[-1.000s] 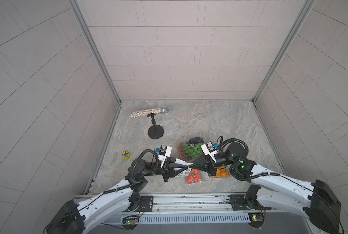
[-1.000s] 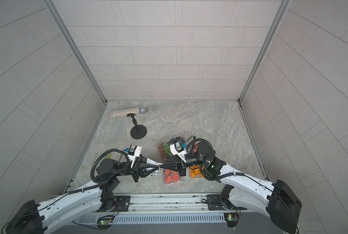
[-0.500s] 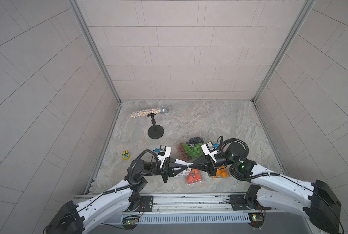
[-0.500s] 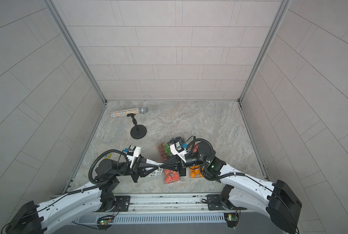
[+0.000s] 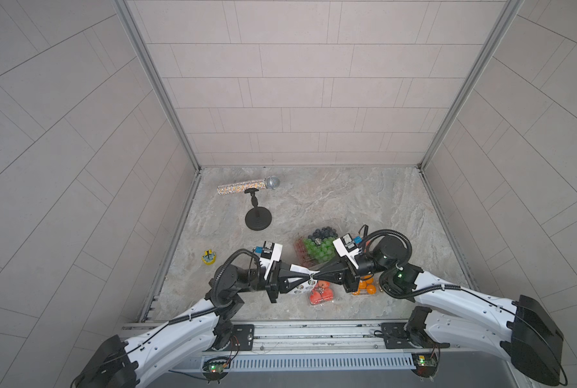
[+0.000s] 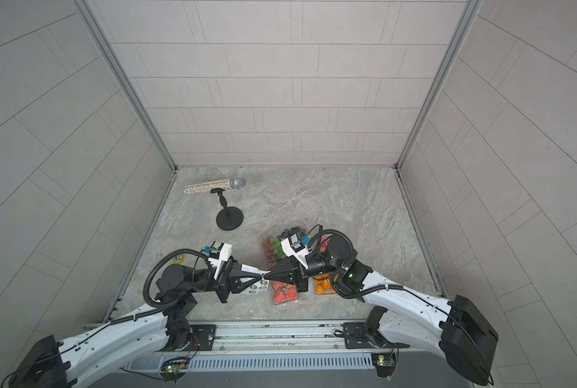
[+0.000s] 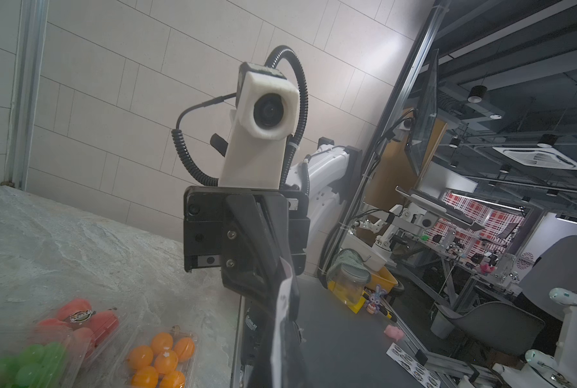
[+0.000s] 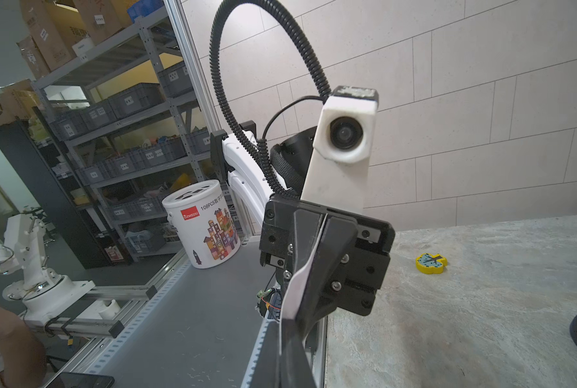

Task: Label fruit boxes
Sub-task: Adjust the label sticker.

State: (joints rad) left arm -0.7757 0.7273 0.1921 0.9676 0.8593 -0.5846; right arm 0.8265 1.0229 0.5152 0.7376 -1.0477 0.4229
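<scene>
Item: sticker sheet (image 5: pixel 297 268), clamped in the closed left end effector (image 5: pixel 308 276). The closed right end effector (image 5: pixel 316 276) nips its edge, tip to tip. Fruit boxes (image 5: pixel 321 292) rest on the tabletop (image 5: pixel 347 201) just beside. Handling: peel slowly, keeping the sheet taut.

Our arms (image 5: pixel 179 324): white shells, black joints and bases.
Our hoses (image 7: pixel 303 90): black, ribbed, looping.
Our wrist cameras (image 7: pixel 268 111): white housings, round dark lenses.
Our left gripper (image 5: pixel 310 276) and right gripper (image 5: pixel 315 275): black wedges, silver screws.
</scene>
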